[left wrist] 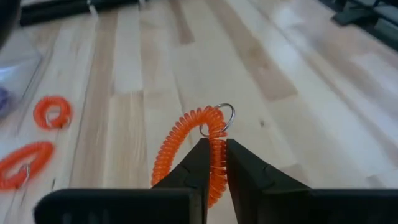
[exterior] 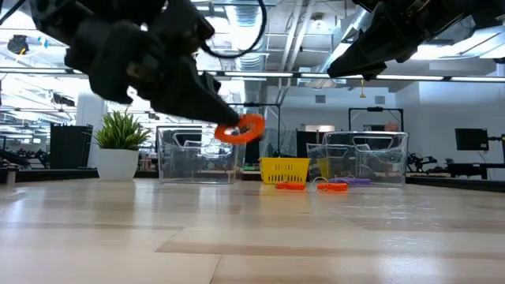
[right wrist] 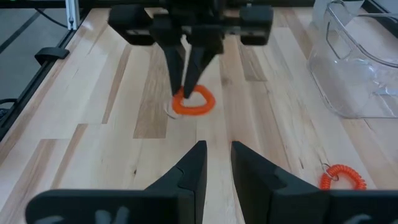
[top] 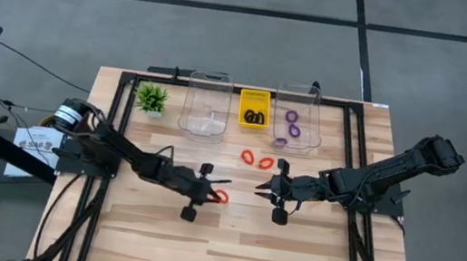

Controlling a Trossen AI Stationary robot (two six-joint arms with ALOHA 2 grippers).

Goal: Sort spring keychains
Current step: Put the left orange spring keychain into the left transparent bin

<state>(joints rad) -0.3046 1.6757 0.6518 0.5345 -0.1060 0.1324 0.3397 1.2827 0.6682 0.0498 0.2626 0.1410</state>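
Your left tool (top: 217, 192) near the centre of the high view is clamped on a red spring keychain (exterior: 241, 128), lifted off the counter (top: 289, 257). Your right tool (top: 264, 188), just right of it, hangs with fingers parted, empty. Two red keychains (top: 256, 159) lie above.

The high view looks straight down on the whole wooden table (top: 227, 239) from far above. The low view sits at the table surface and looks level across it toward the yellow basket (exterior: 284, 170) and the room behind. Each wrist view looks forward, close above the table. Both wrist views and the low view share the orange coil (left wrist: 193, 146) near the table's middle.
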